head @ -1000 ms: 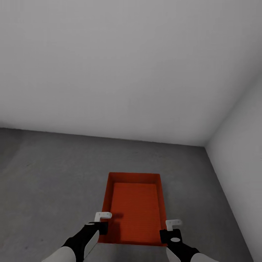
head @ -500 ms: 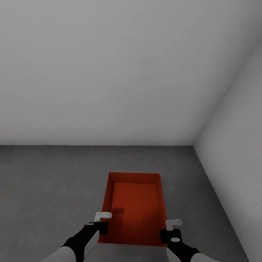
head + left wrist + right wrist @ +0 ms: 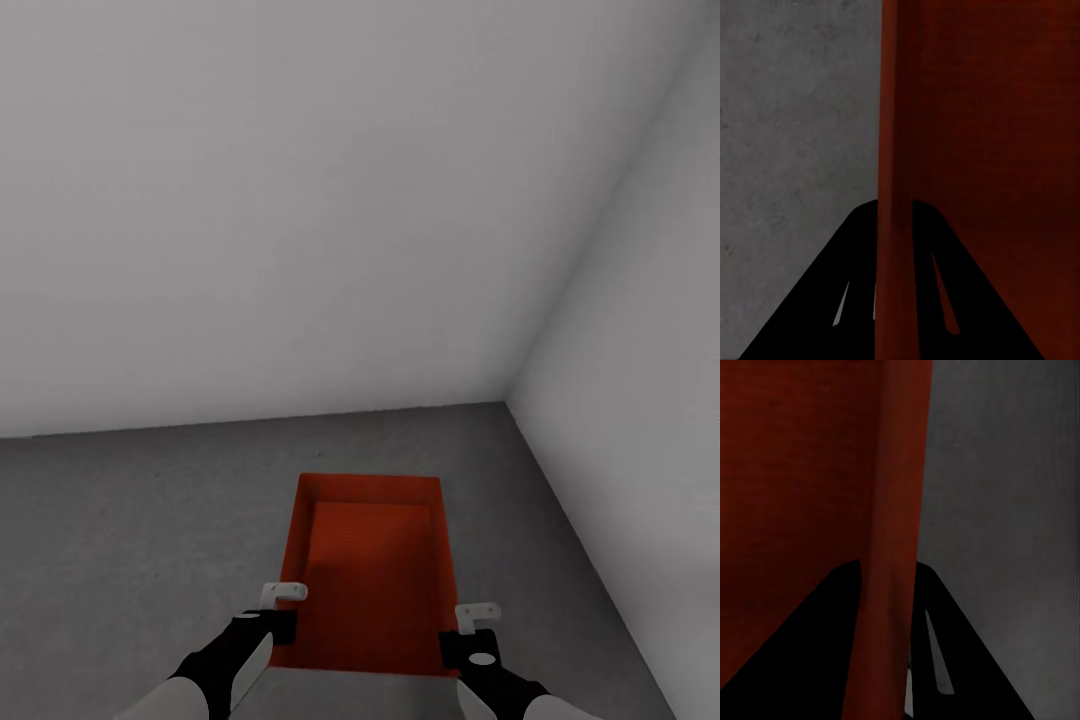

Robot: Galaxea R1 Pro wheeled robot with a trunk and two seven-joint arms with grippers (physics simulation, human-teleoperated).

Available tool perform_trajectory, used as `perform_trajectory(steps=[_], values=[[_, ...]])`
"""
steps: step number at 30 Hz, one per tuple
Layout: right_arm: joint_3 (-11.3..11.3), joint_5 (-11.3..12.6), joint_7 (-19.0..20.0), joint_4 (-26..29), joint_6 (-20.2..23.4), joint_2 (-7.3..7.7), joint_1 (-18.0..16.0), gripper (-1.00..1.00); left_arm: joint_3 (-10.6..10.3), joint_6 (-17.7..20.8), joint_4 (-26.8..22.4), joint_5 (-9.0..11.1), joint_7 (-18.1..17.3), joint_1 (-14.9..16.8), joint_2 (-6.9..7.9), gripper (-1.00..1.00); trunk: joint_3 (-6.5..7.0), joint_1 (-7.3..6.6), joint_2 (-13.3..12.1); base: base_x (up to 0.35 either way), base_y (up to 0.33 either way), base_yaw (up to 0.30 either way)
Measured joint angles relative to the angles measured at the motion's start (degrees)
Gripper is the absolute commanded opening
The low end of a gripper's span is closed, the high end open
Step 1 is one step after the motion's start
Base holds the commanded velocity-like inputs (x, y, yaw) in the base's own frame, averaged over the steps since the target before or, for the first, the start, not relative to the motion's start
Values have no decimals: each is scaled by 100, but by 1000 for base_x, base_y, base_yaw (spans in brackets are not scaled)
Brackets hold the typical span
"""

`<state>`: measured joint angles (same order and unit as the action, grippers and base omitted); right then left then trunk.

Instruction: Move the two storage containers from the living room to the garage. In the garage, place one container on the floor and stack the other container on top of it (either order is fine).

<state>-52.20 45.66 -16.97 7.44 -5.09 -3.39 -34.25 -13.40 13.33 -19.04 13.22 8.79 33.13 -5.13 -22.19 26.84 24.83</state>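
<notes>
An orange-red storage container [image 3: 371, 570] is held out in front of the robot, carried by both arms above the dark grey concrete floor [image 3: 130, 520] of the garage. From the head view the open top is seen from above, with the ribbed bottom in shadow and the long sides running away from the camera. The left gripper [image 3: 272, 618] is placed at the near left corner of the bin, and the right gripper [image 3: 470, 632] at the near right corner.

In the left wrist view the left wall of the container [image 3: 894, 187] is seen running between the two dark fingers [image 3: 832, 300], one finger outside over the floor [image 3: 795, 112] and one inside the bin; the claw is clamped on that thin wall. In the right wrist view the same picture is given on the other side: the right wall [image 3: 896, 510] is pinched between the fingers [image 3: 952, 660], with the bin's inside to one side and grey concrete [image 3: 1012, 472] to the other.

Ahead, a plain white-grey wall [image 3: 300, 200] is faced, and a second wall [image 3: 650, 400] is met at a corner to the right. The container is seen near that corner, well short of both walls.
</notes>
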Motion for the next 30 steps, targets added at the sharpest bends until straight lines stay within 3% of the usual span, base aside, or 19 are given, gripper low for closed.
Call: perform_trajectory(steps=[30], values=[[10,24,1,-1,-103,5,-1,-100,-28,-8,-81,-24,23,-2,-1,-100,0,1,0,3,0,-1]])
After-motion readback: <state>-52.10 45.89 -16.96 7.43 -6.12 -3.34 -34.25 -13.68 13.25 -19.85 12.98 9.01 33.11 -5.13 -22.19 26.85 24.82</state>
